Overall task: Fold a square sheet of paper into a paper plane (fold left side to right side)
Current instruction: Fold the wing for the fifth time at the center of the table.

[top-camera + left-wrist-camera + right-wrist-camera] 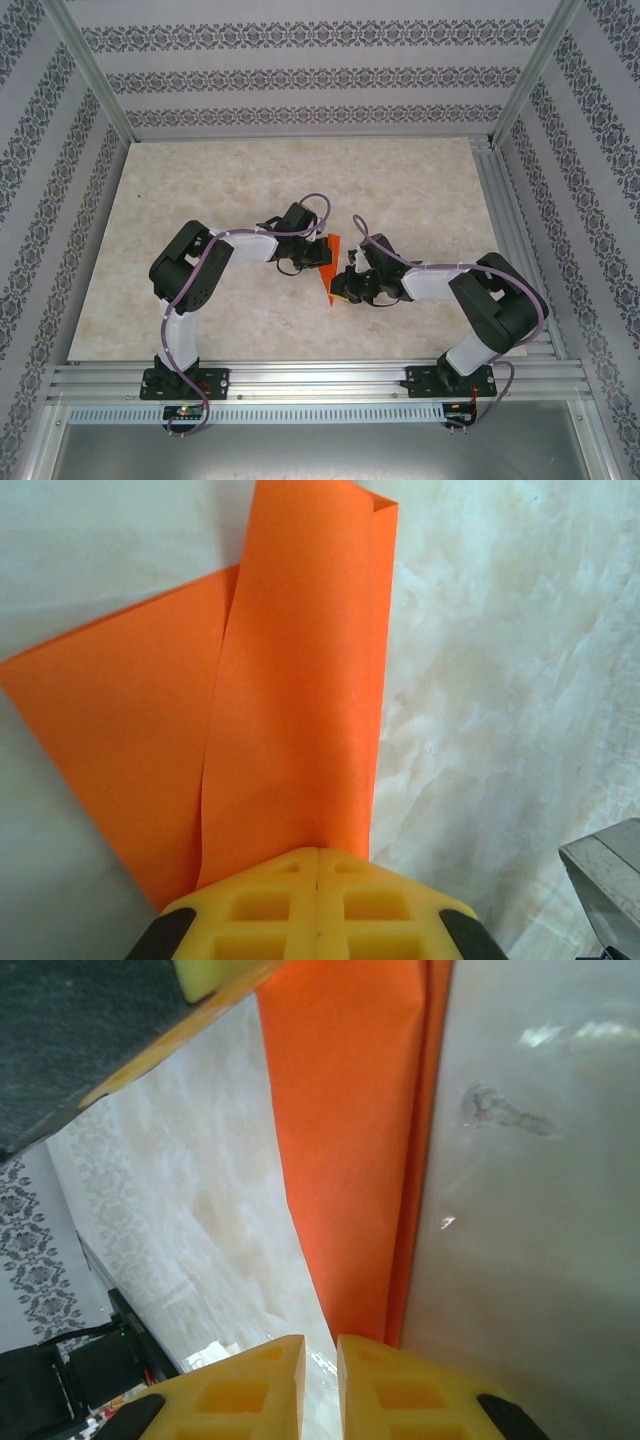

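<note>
Your left fingers (pixel 265 910) are clenched on the bright orange folded paper plane (pixel 290 680). Its long axis runs straight ahead of them, over the tabletop (pixel 250 180). Your right fingers (pixel 400 1395), slightly open, are at its opposite narrow end; both arms are equally near.

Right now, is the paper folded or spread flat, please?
Folded: the paper shows layered flaps along a crease, and it tapers to a point in the overhead view.

Orange paper plane (pixel 331 262), beige marbled table (pixel 250 180), grey floral-striped walls (pixel 300 70)
</note>
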`<state>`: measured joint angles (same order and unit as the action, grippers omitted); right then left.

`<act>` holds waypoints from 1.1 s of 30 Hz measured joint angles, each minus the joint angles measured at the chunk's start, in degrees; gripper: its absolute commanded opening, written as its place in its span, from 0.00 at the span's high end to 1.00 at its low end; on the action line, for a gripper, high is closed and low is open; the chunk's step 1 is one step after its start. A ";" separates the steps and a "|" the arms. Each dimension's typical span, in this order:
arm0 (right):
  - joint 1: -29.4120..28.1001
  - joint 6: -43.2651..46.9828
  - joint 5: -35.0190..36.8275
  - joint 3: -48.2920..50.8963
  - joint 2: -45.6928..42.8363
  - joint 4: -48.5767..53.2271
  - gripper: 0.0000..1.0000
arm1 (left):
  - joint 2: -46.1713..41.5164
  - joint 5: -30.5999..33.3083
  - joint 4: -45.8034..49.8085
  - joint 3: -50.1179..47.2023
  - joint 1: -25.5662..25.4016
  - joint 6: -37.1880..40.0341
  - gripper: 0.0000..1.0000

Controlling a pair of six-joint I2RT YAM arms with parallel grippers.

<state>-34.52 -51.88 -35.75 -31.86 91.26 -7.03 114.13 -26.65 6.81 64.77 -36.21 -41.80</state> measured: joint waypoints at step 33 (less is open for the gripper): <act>-1.49 -1.22 -0.13 -1.05 3.76 -3.02 0.83 | 0.00 0.59 -0.37 0.00 0.00 0.02 0.95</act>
<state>-36.01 -53.10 -35.88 -32.91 95.02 -10.04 114.13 -26.06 6.44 64.77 -36.21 -41.78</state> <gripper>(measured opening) 0.172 0.069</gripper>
